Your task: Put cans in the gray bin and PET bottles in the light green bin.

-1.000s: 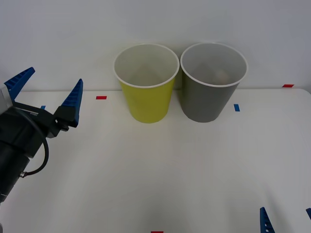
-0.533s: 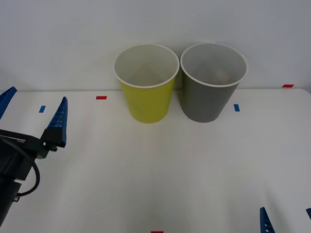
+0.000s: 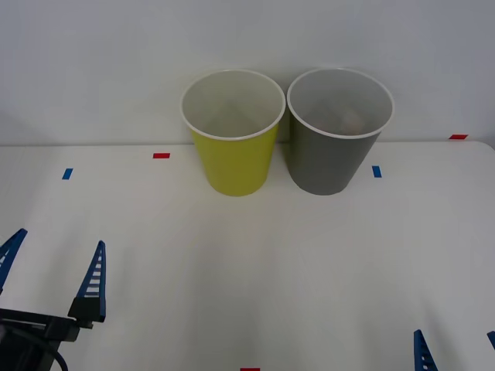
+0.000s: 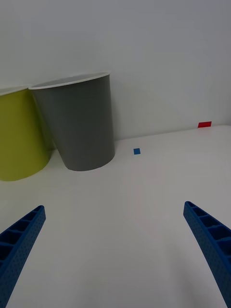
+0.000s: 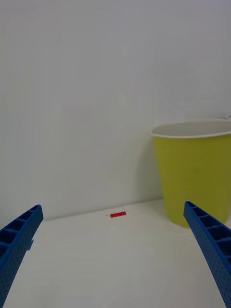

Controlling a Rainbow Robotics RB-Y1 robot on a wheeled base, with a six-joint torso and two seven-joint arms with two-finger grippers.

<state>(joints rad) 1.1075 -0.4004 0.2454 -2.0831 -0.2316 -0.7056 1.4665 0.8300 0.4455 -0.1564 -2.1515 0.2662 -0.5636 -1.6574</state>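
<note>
- Can [image 3: 352, 120]: a pale orange patch of it shows deep inside the gray bin [image 3: 338, 158]; little else of it can be made out.
- Gray bin stands upright at the table's [image 3: 271, 270] far edge by the wall, on the robot's right.
- Green bin [image 3: 233, 158] stands upright just beside it on the left; whether their rims touch is unclear.
- Left gripper [image 3: 52, 267] is moving well above the table at the near left corner, blue fingers spread wide, holding nothing, well apart from the bins.
- Right gripper [image 4: 115, 250] waits at the near right corner, fingers likewise spread and empty, facing the gray bin.
- Small red and blue tape marks dot the table.
</note>
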